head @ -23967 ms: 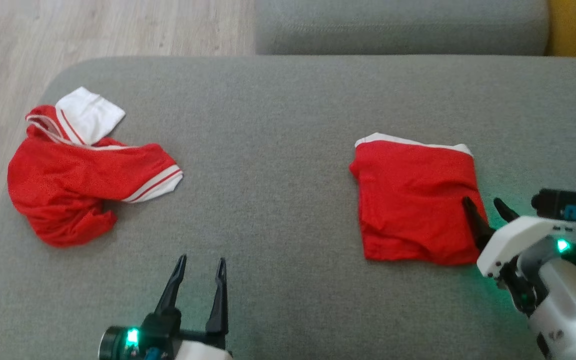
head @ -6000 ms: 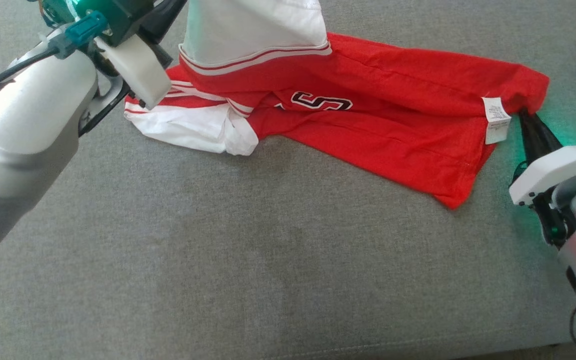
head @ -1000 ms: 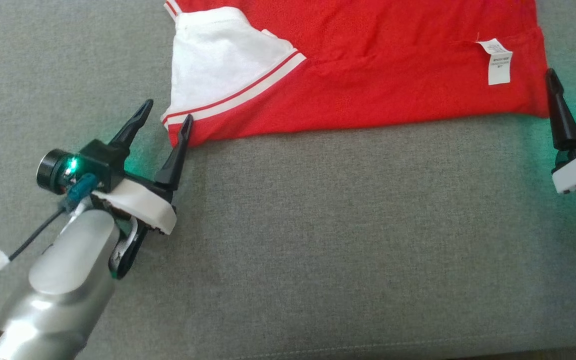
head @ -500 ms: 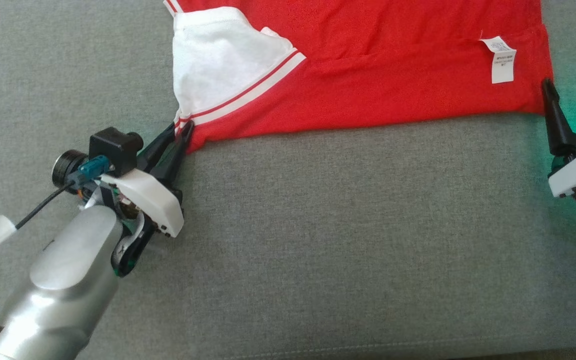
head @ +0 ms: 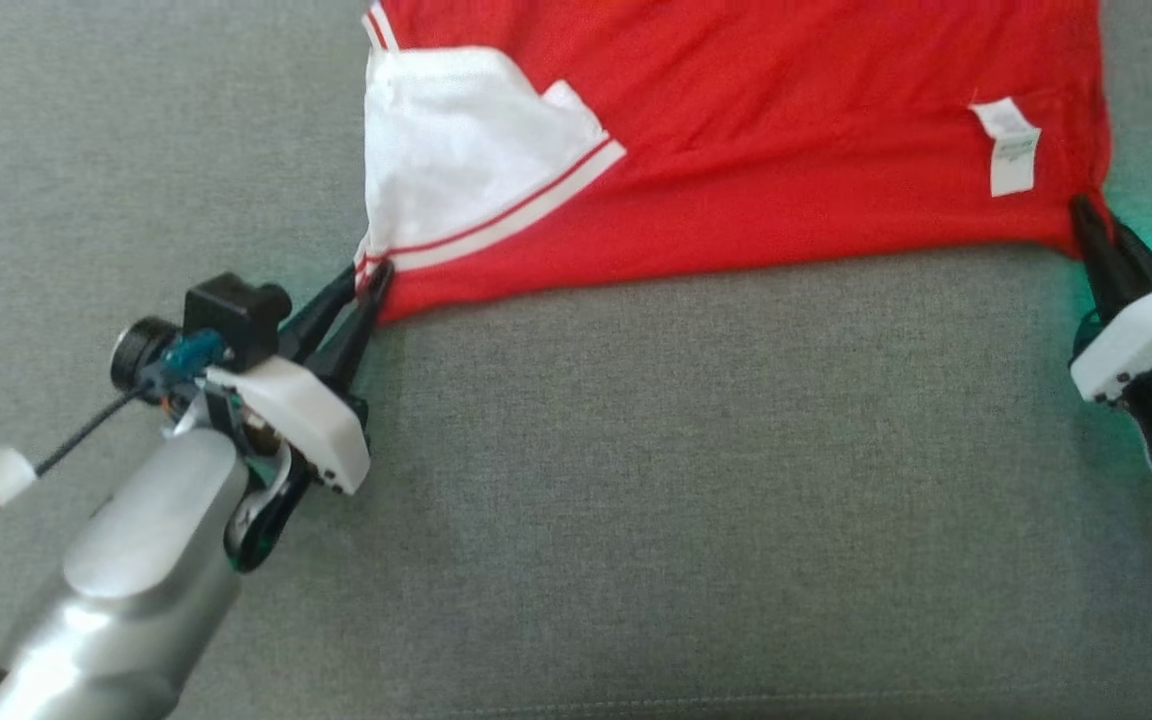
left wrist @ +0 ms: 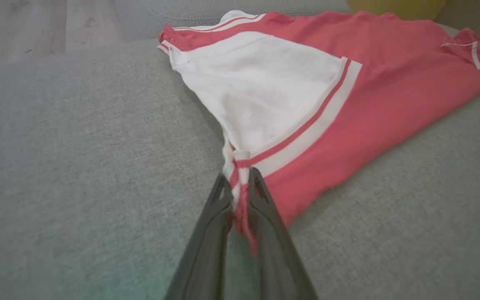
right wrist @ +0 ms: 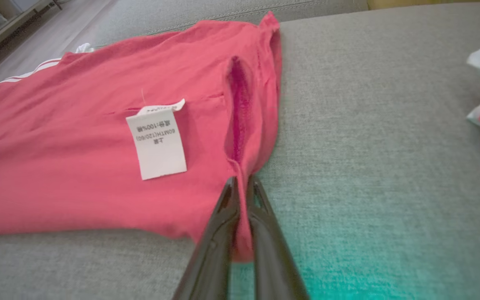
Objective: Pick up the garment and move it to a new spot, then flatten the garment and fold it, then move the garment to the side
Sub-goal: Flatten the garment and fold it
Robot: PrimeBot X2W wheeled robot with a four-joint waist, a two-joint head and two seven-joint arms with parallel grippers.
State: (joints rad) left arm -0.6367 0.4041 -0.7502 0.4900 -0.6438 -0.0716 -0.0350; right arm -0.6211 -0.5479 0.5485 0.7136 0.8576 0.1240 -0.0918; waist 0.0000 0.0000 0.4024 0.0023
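- I have the red jersey (head: 786,130) spread on the grey sofa seat (head: 686,480), with its near edge running left from the white care label (head: 1011,150).
- My right hand (head: 1086,212) is pinched together on the jersey's corner just right of the label.
- My left hand (head: 371,275) is clamped on the striped sleeve corner, well left of the label.
- I judge this to be the flattening step, with both near corners gripped.
- The next move calls for opening both hands to let go of the corners, and leaving the jersey spread flat on the seat.
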